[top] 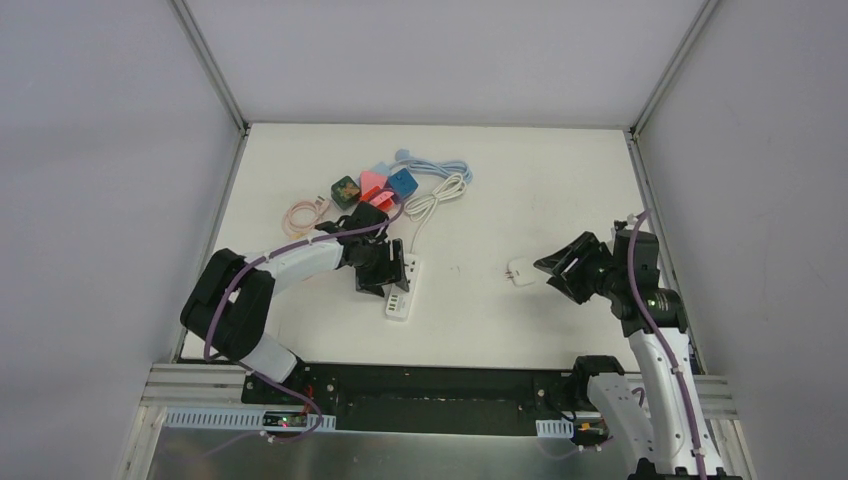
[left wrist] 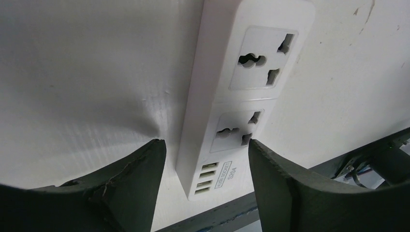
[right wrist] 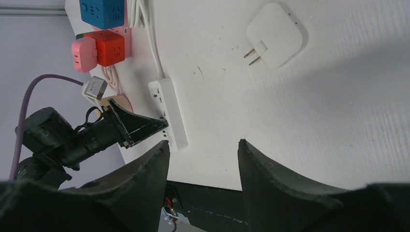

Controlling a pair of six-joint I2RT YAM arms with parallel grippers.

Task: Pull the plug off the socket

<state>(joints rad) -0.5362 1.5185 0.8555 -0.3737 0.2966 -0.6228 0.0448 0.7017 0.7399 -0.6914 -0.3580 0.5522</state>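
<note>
Left gripper (top: 383,266) low over the power strip (top: 400,291). Fingers (left wrist: 140,166) spread wide, one on each side of the strip's USB end; contact can't be judged. White plug (top: 520,271) lies flat on the table (top: 560,190), prongs bare, well apart from the strip. Right gripper (top: 553,267) hovers near the plug, well above the table, not touching it, fingers (right wrist: 150,164) wide with nothing between them. Coloured cube adapters (top: 375,184) and a coiled white cable (top: 440,192) lie past the strip.
</note>
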